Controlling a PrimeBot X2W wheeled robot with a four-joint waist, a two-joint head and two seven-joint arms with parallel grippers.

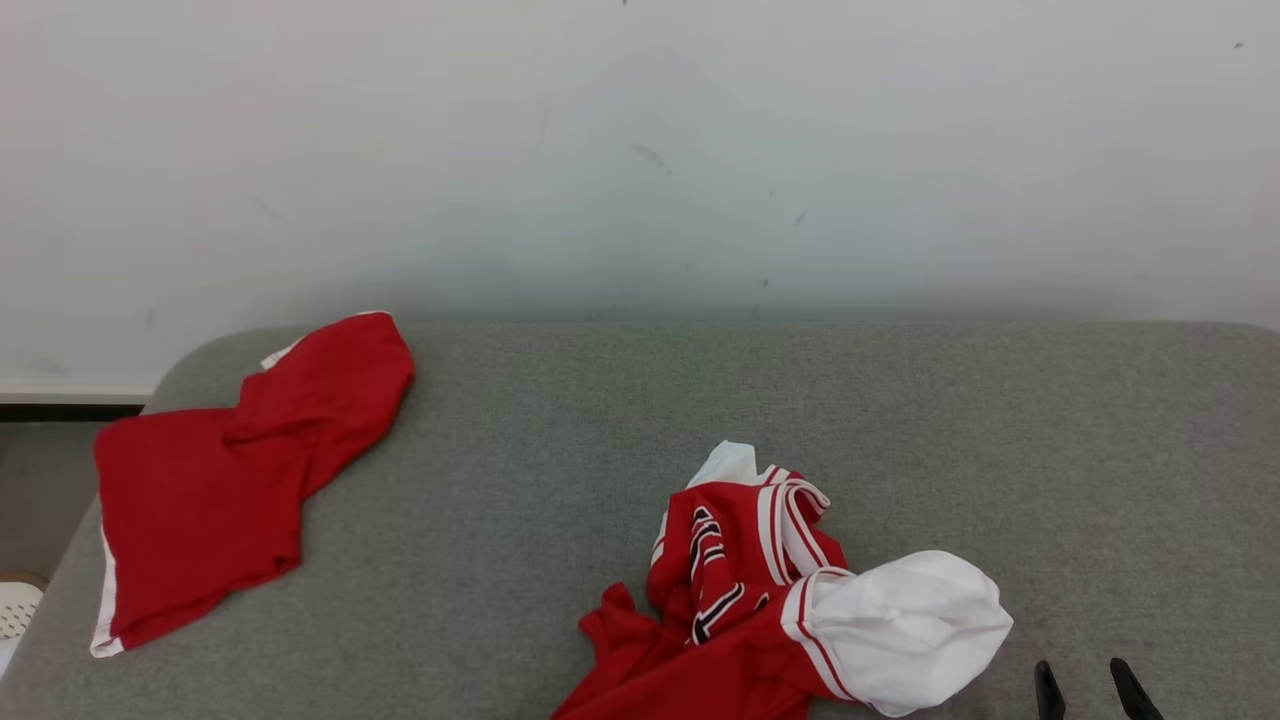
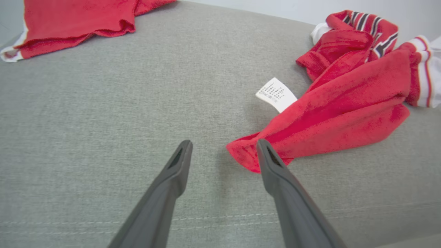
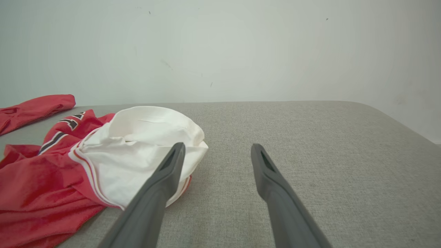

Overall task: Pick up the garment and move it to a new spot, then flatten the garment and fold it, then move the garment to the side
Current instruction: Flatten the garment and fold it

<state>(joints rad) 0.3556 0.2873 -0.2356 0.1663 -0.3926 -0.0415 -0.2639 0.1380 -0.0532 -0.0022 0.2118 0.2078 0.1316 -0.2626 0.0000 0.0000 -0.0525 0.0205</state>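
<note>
The garment (image 1: 740,590) is a crumpled red top with white and black stripes and a white sleeve (image 1: 900,620), lying at the front middle of the grey cushion (image 1: 600,430). In the left wrist view my left gripper (image 2: 224,144) is open just above the cushion. A red corner of the garment (image 2: 344,113) lies against its right finger, poking into the gap between the jaws, and a white care label (image 2: 275,93) sticks out. My right gripper (image 1: 1082,675) is open to the right of the white sleeve (image 3: 144,137), with its jaws (image 3: 217,148) over bare cushion.
A second red piece of clothing (image 1: 220,480) with white trim lies flat at the cushion's far left corner. A pale wall (image 1: 640,150) stands behind. The cushion drops to the floor (image 1: 40,500) on the left, where a white object (image 1: 15,605) sits.
</note>
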